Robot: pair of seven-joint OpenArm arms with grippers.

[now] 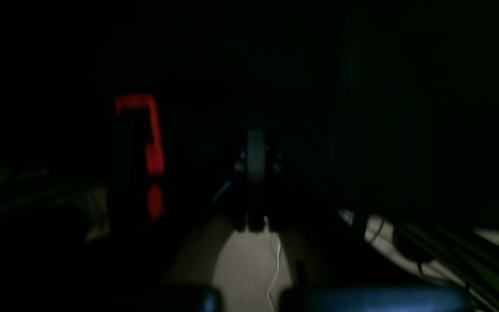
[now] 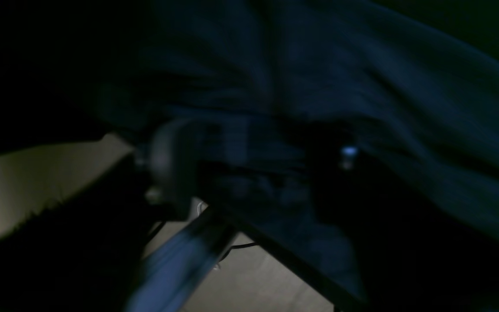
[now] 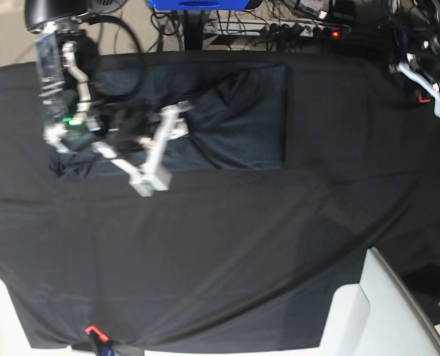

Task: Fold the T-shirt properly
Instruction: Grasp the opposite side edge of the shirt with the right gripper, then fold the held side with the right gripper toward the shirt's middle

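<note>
I see the T-shirt point(image 3: 238, 119) lying dark, rumpled and part-folded at eleven o'clock on the table point(image 3: 220, 245). My right end effector point(image 2: 254, 164) straddles a bunched fold, though I can't tell its grip. My left end effector point(image 1: 256, 182) is closed, empty.

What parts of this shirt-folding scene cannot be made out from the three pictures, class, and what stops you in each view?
- Left wrist view: nearly black; the left gripper is a dim shape, its surroundings lost in darkness.
- Right wrist view: motion blur and low light hide whether the right gripper pinches the T-shirt.
- Base view: the right arm covers the T-shirt's left end; the left gripper's fingertips are too small to read at the right edge.
</note>
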